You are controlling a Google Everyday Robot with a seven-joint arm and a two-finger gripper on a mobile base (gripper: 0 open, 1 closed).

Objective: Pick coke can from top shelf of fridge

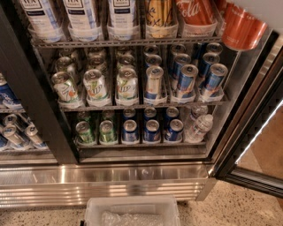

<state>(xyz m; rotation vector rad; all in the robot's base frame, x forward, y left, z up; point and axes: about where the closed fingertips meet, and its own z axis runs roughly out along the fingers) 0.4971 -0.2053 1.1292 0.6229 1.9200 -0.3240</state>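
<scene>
Two red-orange coke cans show at the top shelf (132,43) of the fridge (26,110). One coke can (195,11) sits in a clear cup holder right of a gold-yellow can (160,13). The other coke can (242,27) hangs from my gripper, off the shelf's far right end, in front of the door frame. A white shape (265,8) in the top right corner, just above that can, looks like part of my gripper; the rest of it is out of view. White tea cans (79,13) fill the left of the shelf.
The middle rack holds 7up cans (95,84) and blue cans (185,79). The bottom rack holds green and blue cans and a water bottle (199,128). The glass door (261,132) stands open at the right. A clear plastic bin (132,212) sits on the floor below the ribbed steel base.
</scene>
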